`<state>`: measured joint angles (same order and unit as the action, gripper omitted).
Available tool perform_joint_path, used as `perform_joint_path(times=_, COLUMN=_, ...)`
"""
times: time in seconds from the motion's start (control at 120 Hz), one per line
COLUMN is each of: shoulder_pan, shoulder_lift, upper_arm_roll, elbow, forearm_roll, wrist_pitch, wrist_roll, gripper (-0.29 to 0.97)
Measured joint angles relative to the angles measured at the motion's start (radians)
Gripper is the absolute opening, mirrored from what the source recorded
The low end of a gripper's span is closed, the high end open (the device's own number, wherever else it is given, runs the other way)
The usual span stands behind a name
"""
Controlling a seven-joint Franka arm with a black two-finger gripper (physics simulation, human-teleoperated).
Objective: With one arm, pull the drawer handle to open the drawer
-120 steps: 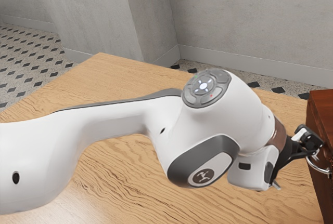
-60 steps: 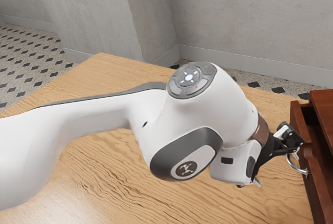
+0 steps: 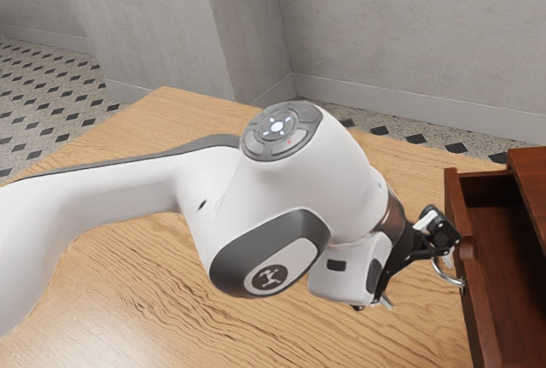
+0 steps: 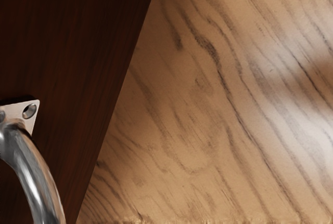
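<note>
One white jointed arm point(image 3: 281, 206) lies low over the pale grained wooden table point(image 3: 171, 300). Its black two-finger gripper point(image 3: 444, 236) sits at the far end, right against the curved silver metal drawer handle point(image 3: 445, 272). From this side I cannot tell whether the gripper is clamped on the handle or merely hooked behind it.

Just beyond the gripper stands the dark red-brown wooden drawer point(image 3: 467, 300). It is drawn well out of the matching dark wooden cabinet point(image 3: 531, 167) further beyond, and its hollow inside is open to view. The wrist view shows the handle's bright bar and its screwed mounting plate close under the hand, against the dark drawer front, with the table running off to the side.

Several risks follow from this, in my judgement:

- **Slipping off:** The handle is round and polished, and contact seems to be near its upper end rather than its middle. A pull that drifts upward or sideways could slide the gripper off the curve and leave the drawer short of fully open.
- **Binding:** A pull off the drawer's axis could rack the drawer in its runners, so force builds up.
- **Over-travel:** With so much already out, pulling on could bring the drawer to its stop, or right out of the cabinet, and drag or tip the cabinet toward the gripper.
- **Crowding:** The bulky wrist rides close above the table behind the gripper, so a downward drift could scrape it.
</note>
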<state>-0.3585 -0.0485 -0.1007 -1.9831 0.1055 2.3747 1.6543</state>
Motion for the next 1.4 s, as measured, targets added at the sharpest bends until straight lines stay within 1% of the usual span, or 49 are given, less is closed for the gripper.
perform_joint_path(times=0.108, shoulder_pan=-0.003, shoulder_lift=-0.030, upper_arm_roll=0.015, elbow=-0.038, forearm_roll=0.000, wrist_pitch=-0.002, wrist_roll=0.002, gripper=0.68)
perform_joint_path(times=0.317, shoulder_pan=-0.001, shoulder_lift=-0.081, upper_arm_roll=0.027, elbow=-0.084, forearm_roll=0.000, wrist_pitch=-0.009, wrist_roll=0.005, gripper=0.66)
perform_joint_path(times=0.492, shoulder_pan=-0.008, shoulder_lift=-0.115, upper_arm_roll=0.048, elbow=-0.121, forearm_roll=0.001, wrist_pitch=-0.012, wrist_roll=0.007, gripper=0.68)
perform_joint_path(times=0.667, shoulder_pan=-0.013, shoulder_lift=-0.152, upper_arm_roll=0.064, elbow=-0.158, forearm_roll=0.000, wrist_pitch=-0.013, wrist_roll=0.008, gripper=0.67)
perform_joint_path(times=0.767, shoulder_pan=-0.018, shoulder_lift=-0.176, upper_arm_roll=0.070, elbow=-0.177, forearm_roll=0.000, wrist_pitch=-0.013, wrist_roll=0.009, gripper=0.64)
perform_joint_path(times=0.808, shoulder_pan=-0.047, shoulder_lift=-0.185, upper_arm_roll=0.103, elbow=-0.184, forearm_roll=0.001, wrist_pitch=-0.014, wrist_roll=0.009, gripper=0.63)
perform_joint_path(times=0.883, shoulder_pan=-0.148, shoulder_lift=-0.202, upper_arm_roll=0.208, elbow=-0.191, forearm_roll=0.002, wrist_pitch=-0.014, wrist_roll=0.010, gripper=0.65)
perform_joint_path(times=0.942, shoulder_pan=-0.180, shoulder_lift=-0.210, upper_arm_roll=0.243, elbow=-0.198, forearm_roll=0.004, wrist_pitch=-0.015, wrist_roll=0.011, gripper=0.65)
perform_joint_path(times=1.117, shoulder_pan=-0.197, shoulder_lift=-0.255, upper_arm_roll=0.261, elbow=-0.235, forearm_roll=0.006, wrist_pitch=-0.015, wrist_roll=0.013, gripper=0.63)
perform_joint_path(times=1.4, shoulder_pan=-0.201, shoulder_lift=-0.336, upper_arm_roll=0.260, elbow=-0.268, forearm_roll=0.018, wrist_pitch=-0.026, wrist_roll=0.015, gripper=0.67)
